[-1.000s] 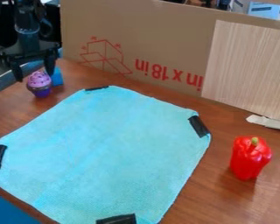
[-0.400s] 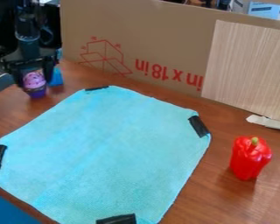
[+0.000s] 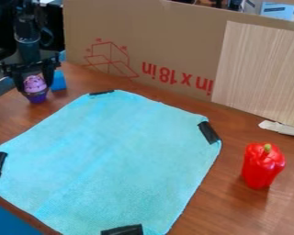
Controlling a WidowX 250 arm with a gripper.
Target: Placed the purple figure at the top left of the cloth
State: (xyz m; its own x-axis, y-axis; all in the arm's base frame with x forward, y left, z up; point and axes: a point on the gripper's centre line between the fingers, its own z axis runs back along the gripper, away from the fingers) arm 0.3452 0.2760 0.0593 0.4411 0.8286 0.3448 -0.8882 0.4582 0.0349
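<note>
The black gripper (image 3: 34, 83) is low at the upper left, straddling the purple figure (image 3: 35, 86), a cupcake shape with a pink-purple top and a darker purple base. The figure is upright over the wooden table, its sides partly covered by the gripper; whether its base touches the wood is hard to tell. To the right and nearer the camera lies the light blue cloth (image 3: 112, 160), with black tape at its corners. Figure and gripper are both outside the cloth, beyond its upper left edge.
A blue block (image 3: 59, 81) sits just right of the gripper. The red pepper (image 3: 262, 166) stands on the table (image 3: 284, 197) right of the cloth. A cardboard wall (image 3: 149, 41) and a wood-grain panel (image 3: 260, 73) line the back.
The gripper has come down around the purple figure, more so than a second ago. The figure has shifted slightly left. The cloth, pepper and blue block are where they were.
</note>
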